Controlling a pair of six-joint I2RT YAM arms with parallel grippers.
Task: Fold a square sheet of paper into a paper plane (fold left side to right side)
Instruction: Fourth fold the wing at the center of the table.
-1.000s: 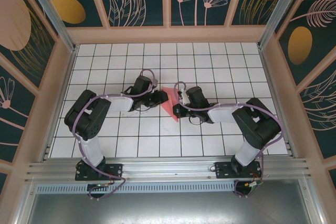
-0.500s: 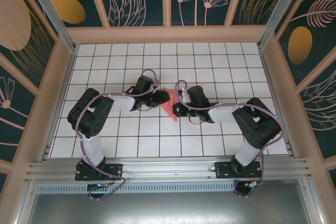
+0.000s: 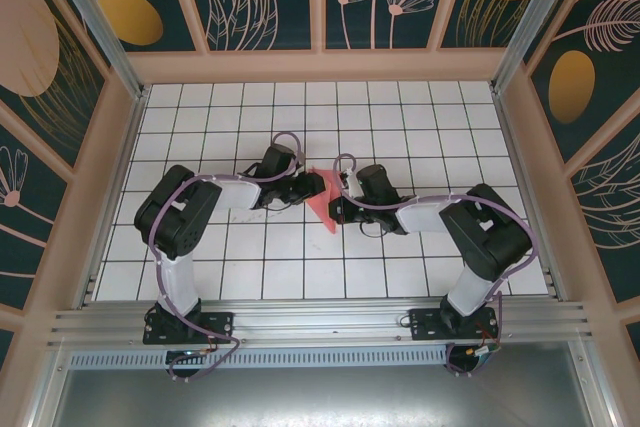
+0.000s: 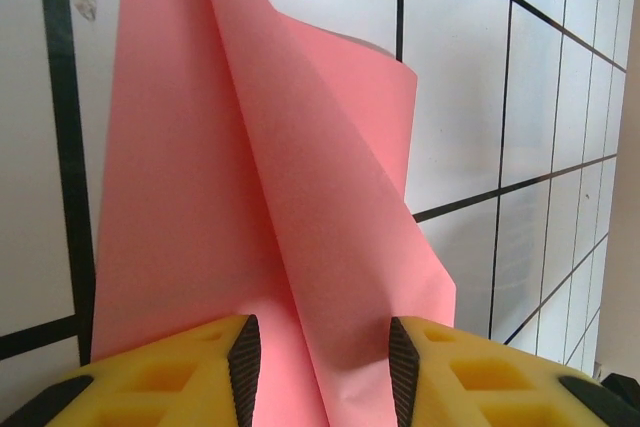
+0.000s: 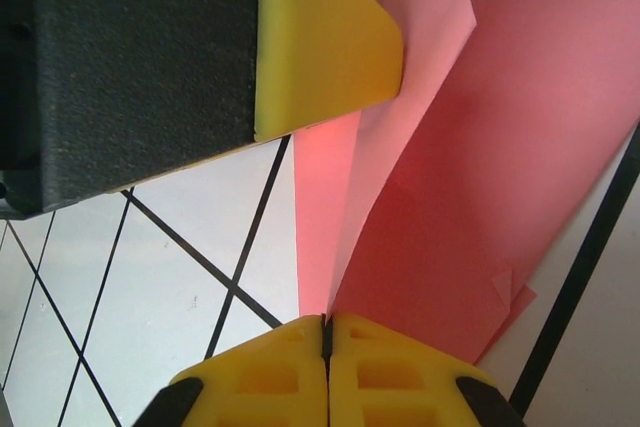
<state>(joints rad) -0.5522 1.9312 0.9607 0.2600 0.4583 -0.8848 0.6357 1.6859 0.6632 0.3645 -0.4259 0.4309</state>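
**both arms folded inward, grippers nearly meeting at centre frame**

in the overhead view the left arm rises from its base at lower left, bends at a raised elbow, and runs its forearm rightward and low toward the middle. the right arm mirrors it from lower right, forearm pointing left. the left gripper and right gripper lie close together at centre, the right one slightly lower in the frame. in the left wrist view the yellow fingers stand apart with a clear gap. in the right wrist view the yellow pads press flat together, pinching the edge of the sheet of paper.
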